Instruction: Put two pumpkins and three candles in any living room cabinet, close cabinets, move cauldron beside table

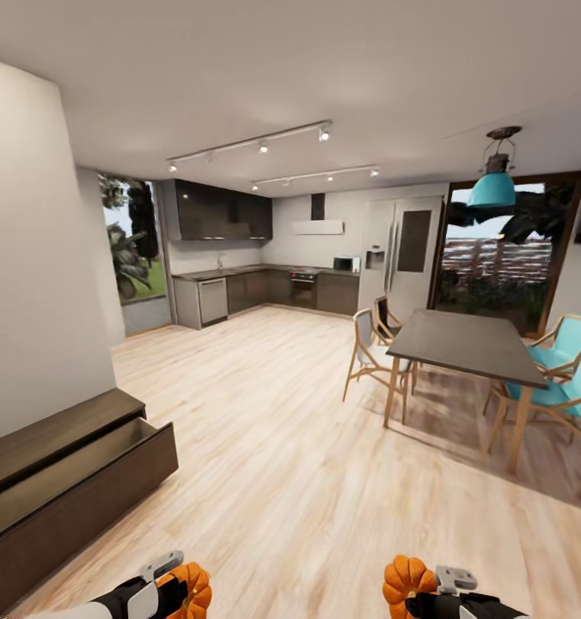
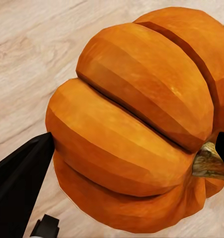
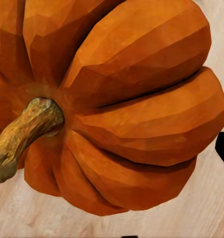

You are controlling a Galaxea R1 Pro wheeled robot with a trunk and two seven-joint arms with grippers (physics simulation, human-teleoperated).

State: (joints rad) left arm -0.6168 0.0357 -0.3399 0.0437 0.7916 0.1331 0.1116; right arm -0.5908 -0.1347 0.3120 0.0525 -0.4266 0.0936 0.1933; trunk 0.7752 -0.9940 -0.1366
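A: Carried anything at that moment?

B: Carried both. Pinched the left pumpkin (image 1: 192, 587) in the left gripper (image 1: 172, 593) and the right pumpkin (image 1: 408, 578) in the right gripper (image 1: 424, 595). Held them low over the wooden floor (image 1: 273, 447), at the near edge of the head view.

A: Clamped properly?

B: Looked that way. Saw a dark finger (image 2: 17, 183) pressed against the orange ribs in the left wrist view. Made out the stem (image 3: 22, 134) close up in the right wrist view, with a black fingertip at the pumpkin's far side.

A: And the cabinet (image 1: 67, 507)?

B: Stood near on the left, along the wall, with one drawer (image 1: 76, 460) open. Could not see fully into it.

A: Anything else around?

B: Faced a dining table (image 1: 462, 344) with chairs on the right and kitchen cupboards (image 1: 217, 211) far ahead.

A: Progress, then?

B: Judged it early. Had neither pumpkin stowed yet. Had left to do: dropping both into that drawer, fetching three candles, shutting every drawer, and setting the cauldron by the coffee table.
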